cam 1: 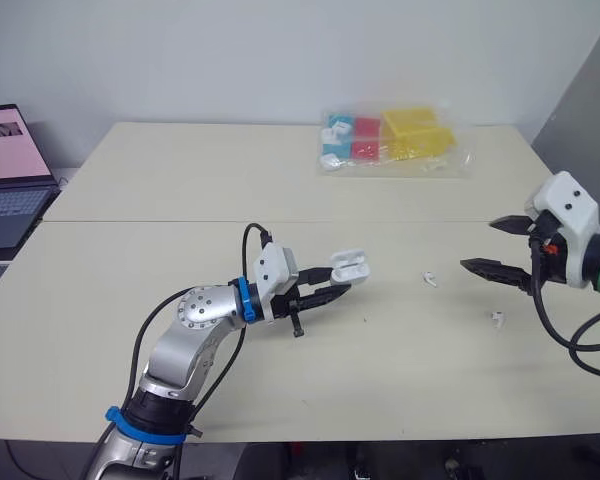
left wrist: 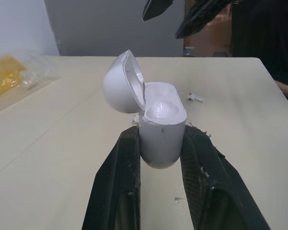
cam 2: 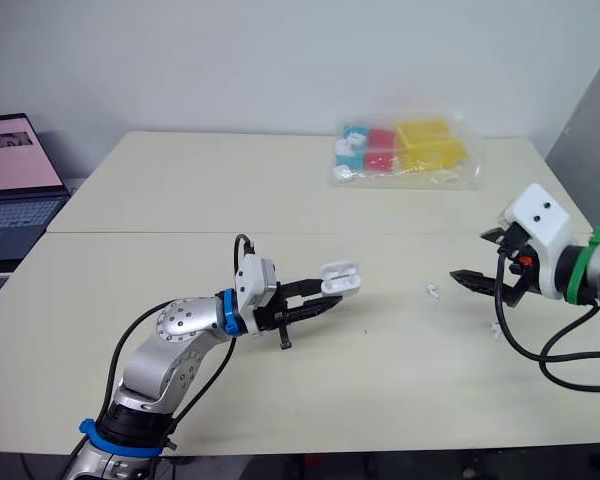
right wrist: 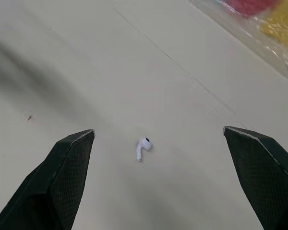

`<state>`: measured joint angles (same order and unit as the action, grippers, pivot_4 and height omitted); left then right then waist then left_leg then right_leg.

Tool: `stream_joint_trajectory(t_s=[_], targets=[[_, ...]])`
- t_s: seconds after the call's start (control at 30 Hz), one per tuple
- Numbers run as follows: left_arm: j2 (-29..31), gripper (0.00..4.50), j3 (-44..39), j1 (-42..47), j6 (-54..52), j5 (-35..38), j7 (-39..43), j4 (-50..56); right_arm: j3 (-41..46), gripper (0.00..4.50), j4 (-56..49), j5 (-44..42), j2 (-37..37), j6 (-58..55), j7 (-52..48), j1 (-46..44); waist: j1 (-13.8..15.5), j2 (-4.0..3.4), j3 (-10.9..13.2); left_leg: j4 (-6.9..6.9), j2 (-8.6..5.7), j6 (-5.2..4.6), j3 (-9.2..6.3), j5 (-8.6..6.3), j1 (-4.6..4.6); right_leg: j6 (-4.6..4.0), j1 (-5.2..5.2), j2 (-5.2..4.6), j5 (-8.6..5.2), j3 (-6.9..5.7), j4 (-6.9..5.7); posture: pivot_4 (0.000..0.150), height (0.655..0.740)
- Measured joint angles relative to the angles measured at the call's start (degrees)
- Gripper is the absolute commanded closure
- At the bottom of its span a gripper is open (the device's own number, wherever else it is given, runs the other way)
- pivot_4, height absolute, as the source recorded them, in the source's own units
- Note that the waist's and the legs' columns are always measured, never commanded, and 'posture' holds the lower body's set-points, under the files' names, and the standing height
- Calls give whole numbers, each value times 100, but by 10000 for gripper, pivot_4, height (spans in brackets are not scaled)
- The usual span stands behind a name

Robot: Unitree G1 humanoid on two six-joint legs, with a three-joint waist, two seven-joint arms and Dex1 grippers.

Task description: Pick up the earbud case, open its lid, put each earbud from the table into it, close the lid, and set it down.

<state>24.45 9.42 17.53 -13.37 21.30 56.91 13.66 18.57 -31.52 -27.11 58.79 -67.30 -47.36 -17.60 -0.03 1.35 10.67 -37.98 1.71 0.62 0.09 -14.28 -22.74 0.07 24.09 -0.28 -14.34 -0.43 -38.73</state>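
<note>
The left claw (cam 1: 338, 283) was clamped on the lower body of the white earbud case (left wrist: 162, 136), one black finger pressed against each side. The case appeared to be held just above the desk (cam 1: 180, 200), near its middle. Its lid (left wrist: 120, 86) stood hinged open, tilted back to one side of the body. The right claw (cam 1: 478, 244) hovered over the right part of the desk with its fingers spread wide apart and gripping nothing. An earbud (cam 1: 430, 279) lay on the desk between the case and the right claw, touching neither; in the right wrist view it sat on the surface between the two spread fingers. A second earbud (cam 1: 497, 318) lay on the desk further right and nearer the front edge, below the right claw. A clear plastic bag (cam 1: 390, 140) of blue, red and yellow items rested at the back of the desk, a little right of centre. An open laptop (cam 1: 10, 170) stood off the left end.
</note>
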Motion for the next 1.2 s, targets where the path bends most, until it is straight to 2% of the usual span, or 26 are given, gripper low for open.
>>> stream_joint_trajectory(t_s=[0.13,0.27,0.33,0.63,0.83,1.2], targets=[[22,37163,118,7,78,25,196,42,213,0,-380,11,-752,-1161,861,449,3,0,0,-1,-2,0,3,0,-6,2,3,-3,1,5,5,1500,7400],[-1,37163,291,39,145,24,337,50,472,0,-694,481,-1853,-2184,1972,675,-4,0,-1,0,-2,0,0,0,-9,3,3,-2,1,3,9,1500,7400],[2,37163,355,51,166,23,387,53,450,0,-695,747,-2095,-2471,2428,810,-5,-7,-2,1,-2,0,1,0,-9,3,5,-2,1,3,9,1500,7400],[-38,37163,452,125,267,1,378,52,767,0,-256,1138,-2682,-2478,3120,611,-26,-7,-2,5,-6,0,1,0,-8,2,6,13,0,3,11,1500,7400],[-42,37163,496,118,274,-9,358,57,785,0,149,1217,-2869,-2476,3254,286,-29,-7,-2,5,-6,-1,0,0,-7,2,5,13,0,2,11,1500,7400],[5,37163,497,72,274,-40,298,90,744,0,270,1225,-3226,-2469,3370,336,-29,-7,-2,8,-4,-1,-1,-1,-10,1,5,13,0,2,17,1500,7400]])
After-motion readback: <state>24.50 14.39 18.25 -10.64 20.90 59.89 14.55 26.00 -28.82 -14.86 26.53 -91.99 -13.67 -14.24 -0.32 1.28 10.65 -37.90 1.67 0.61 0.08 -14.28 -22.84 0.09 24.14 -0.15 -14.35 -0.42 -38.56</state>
